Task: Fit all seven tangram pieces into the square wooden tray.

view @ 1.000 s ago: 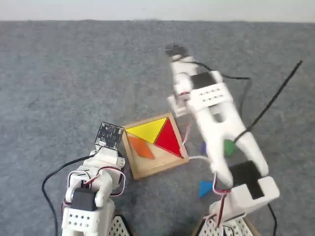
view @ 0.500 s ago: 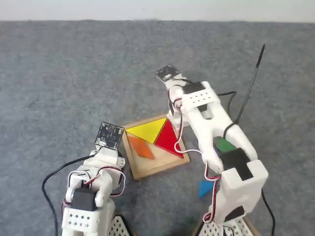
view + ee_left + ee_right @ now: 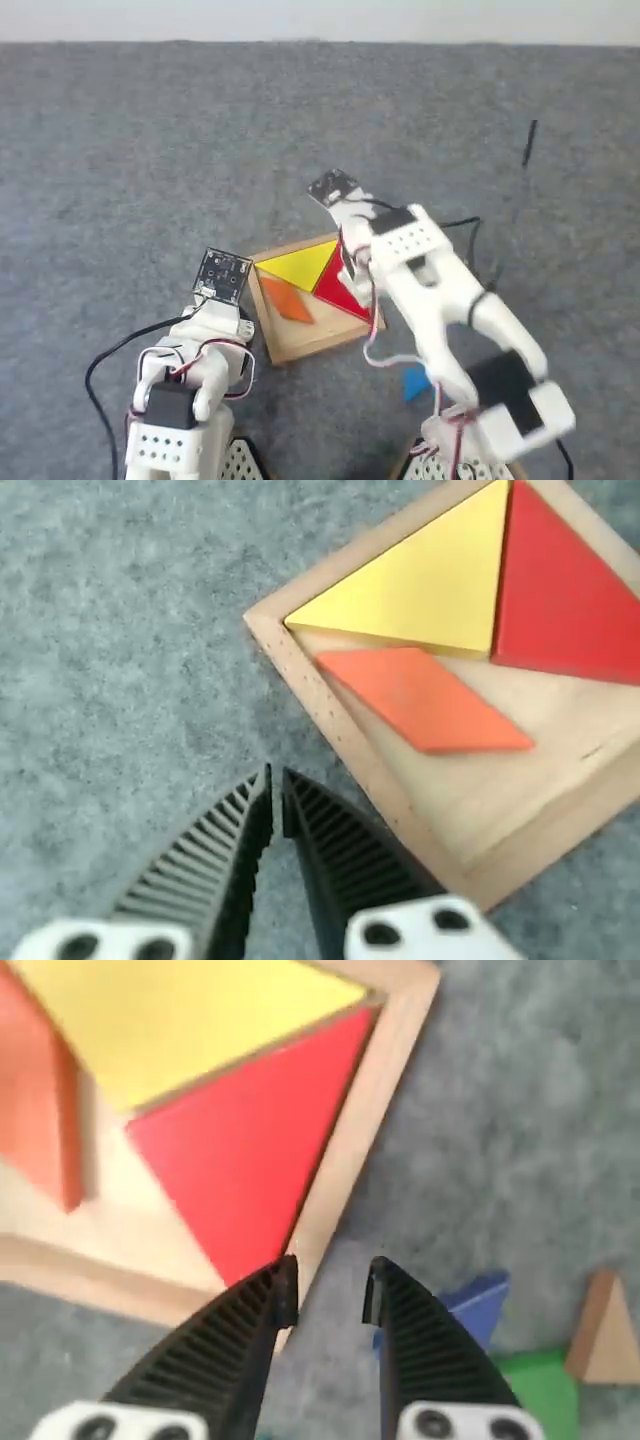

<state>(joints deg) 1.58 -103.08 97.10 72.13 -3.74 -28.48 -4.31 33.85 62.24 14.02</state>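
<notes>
1. The left gripper point(image 3: 276, 785) hangs where it did a second ago, at the left corner of the square wooden tray point(image 3: 300, 345). The tray and the three pieces in it have not shifted.
2. The right arm has drawn in from the far side of the grey carpet point(image 3: 150, 150). Its wrist is now above the tray's far right corner, and its body now hides the green piece point(image 3: 535, 1395) in the high view.
3. The tray lies flat on the carpet, turned so one corner points away from the arms.
4. The yellow triangle point(image 3: 300, 265) has its long edge along the far rim. The orange parallelogram point(image 3: 288, 300) lies slantwise below it. The red triangle point(image 3: 343, 285) has its long edge along the right rim.
5. The left gripper's jaws are all but pressed together, with only a slit between them. They hold nothing and sit over the carpet just beside the tray's rim.
6. The right gripper point(image 3: 330, 1285) has its jaws spread a little and is empty. One tip is over the tray's right rim by the red triangle, the other over the carpet.
7. A dark blue piece point(image 3: 480, 1295), the green piece and a tan triangle point(image 3: 600, 1335) lie on the carpet beyond.
</notes>
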